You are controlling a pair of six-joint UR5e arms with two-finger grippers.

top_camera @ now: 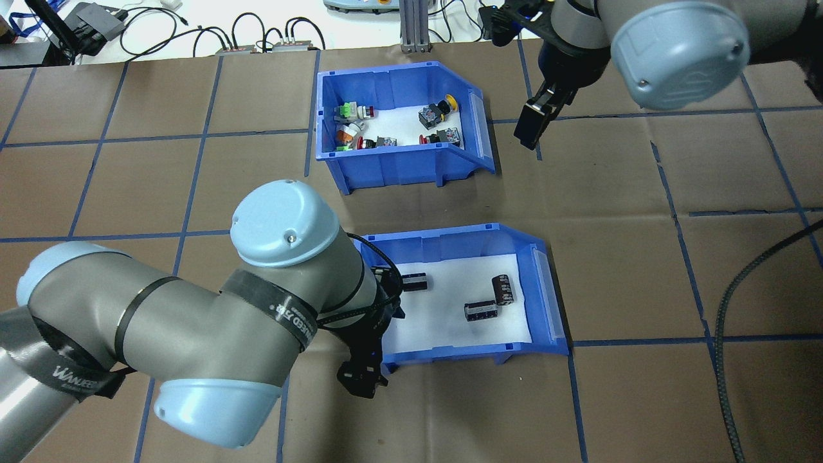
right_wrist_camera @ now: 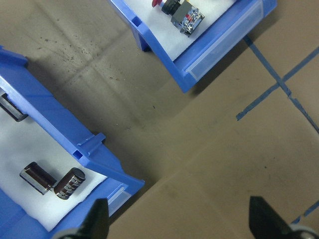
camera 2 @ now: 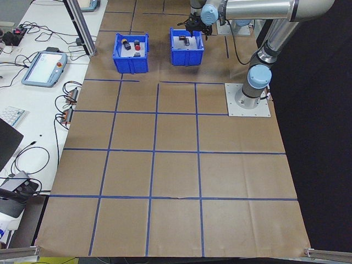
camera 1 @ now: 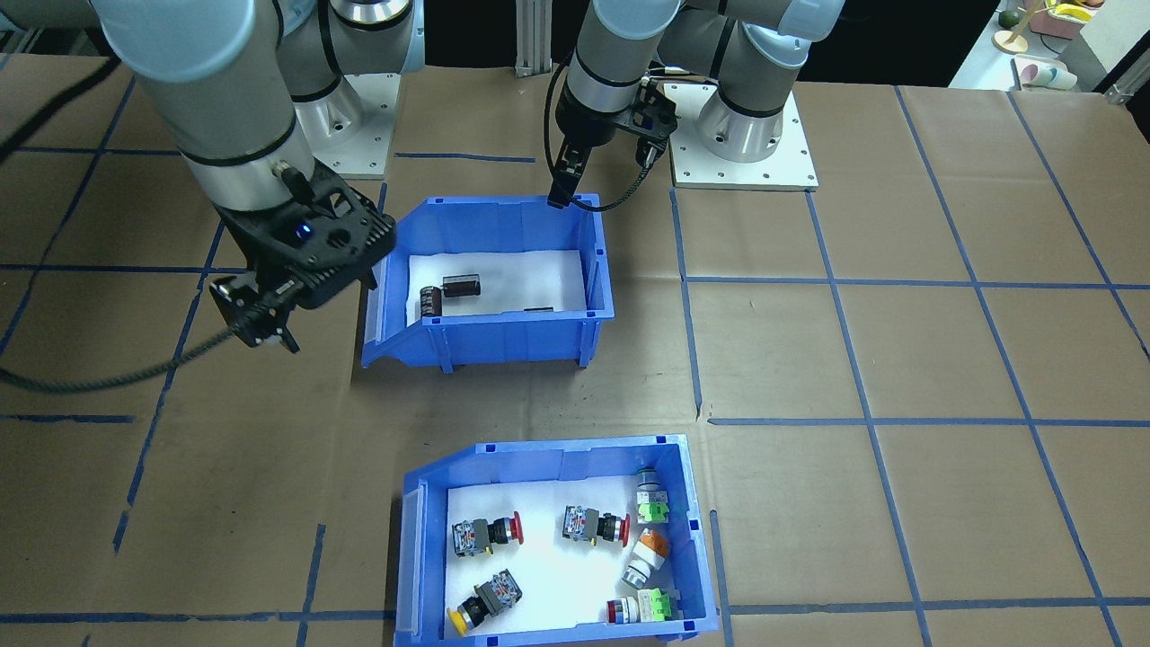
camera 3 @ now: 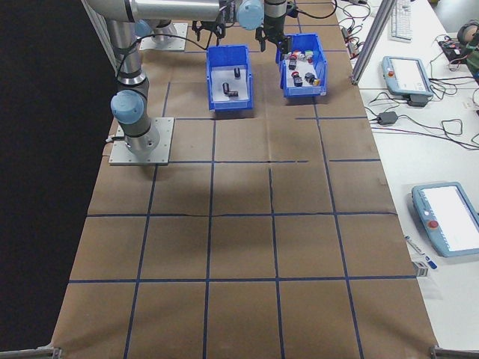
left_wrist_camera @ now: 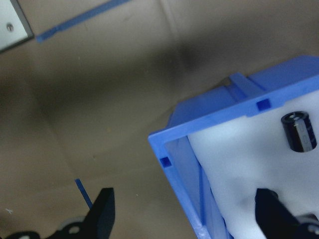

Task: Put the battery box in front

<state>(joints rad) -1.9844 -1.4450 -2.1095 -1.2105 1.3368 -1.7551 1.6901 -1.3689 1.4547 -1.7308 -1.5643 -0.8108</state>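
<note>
- Battery box (top_camera: 450, 241): a blue bin lined with white foam, standing on the brown table (top_camera: 643, 257) on the side nearer the robot. Its low open front faces the robot's right.
- Contents: three dark cylinders (top_camera: 481, 310) lie on the foam, two close together near the open front and one alone toward the back wall.
- Second bin (top_camera: 411, 167): an identical blue bin on the far side of the table, well apart from the battery box, holding push-button switches (camera 1: 487, 535) with red, green, yellow and orange caps.
- Left gripper (left_wrist_camera: 184, 219): fingers spread wide, straddling the back corner wall of the battery box, one finger (left_wrist_camera: 102, 214) outside over the table and the other over the foam inside. The wrist view shows a gap on both sides of the wall; nothing is pinched.
- Right gripper (right_wrist_camera: 174, 219): fingers spread, empty, hanging over bare table beside the open fronts of the two bins, touching neither.
- Table covering: brown sheeting crossed by blue tape lines (top_camera: 193, 167) in a grid.
</note>
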